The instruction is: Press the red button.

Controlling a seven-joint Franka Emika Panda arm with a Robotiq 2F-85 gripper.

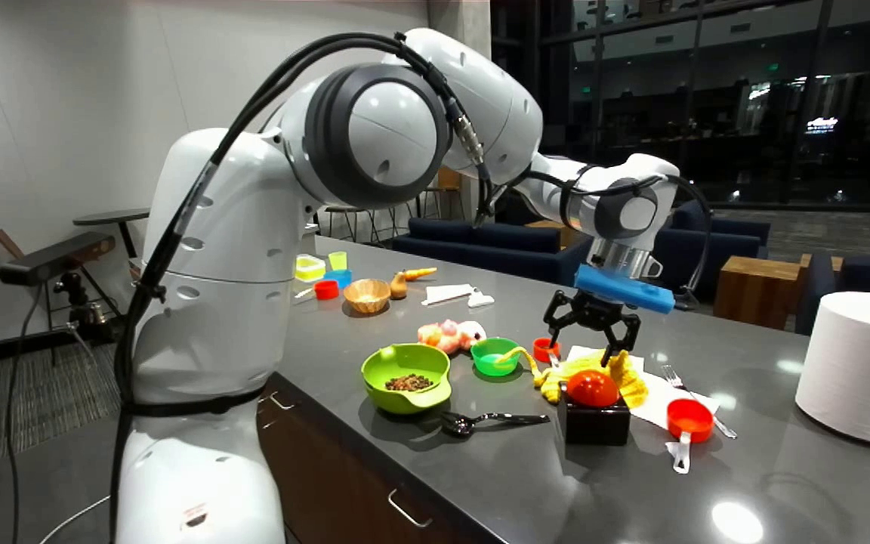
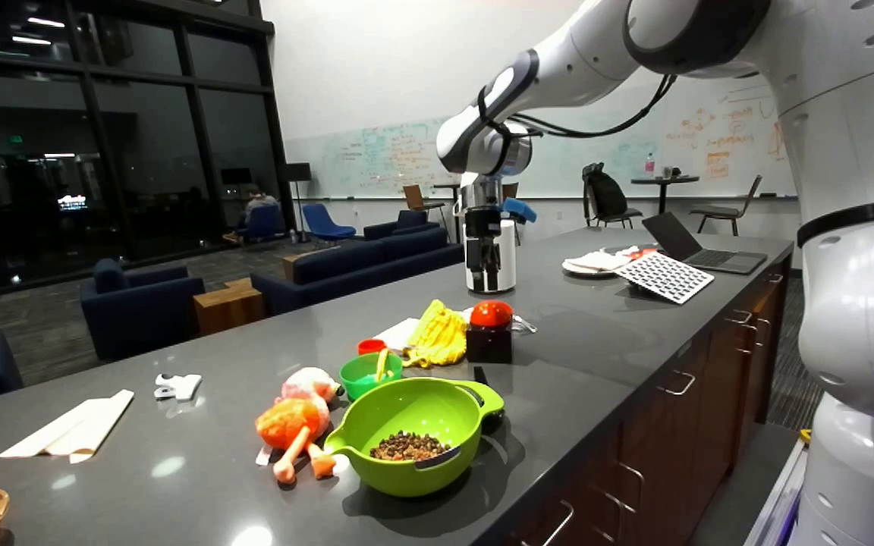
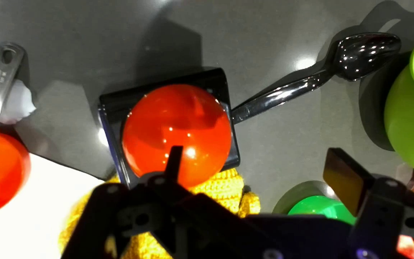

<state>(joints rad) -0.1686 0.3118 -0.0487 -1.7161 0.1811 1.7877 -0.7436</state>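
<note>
Wrist view shows a glossy, domed red button (image 3: 176, 127).

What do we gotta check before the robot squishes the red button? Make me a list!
1. Is the red button bare on top? Ok, nothing lies on it.
2. Is its black base upright on the counter? Ok.
3. Are the jaws shut, probably best for pushing? Not ok, they are spread open.
4. Is the middle of the jaws over the button? Looks not ok: in the wrist view the button sits to one side.
5. Is the black spoon off the button? Ok, it lies on the counter.
6. Is the yellow knitted thing apart from the base? Cannot tell; it is right up close.
</note>
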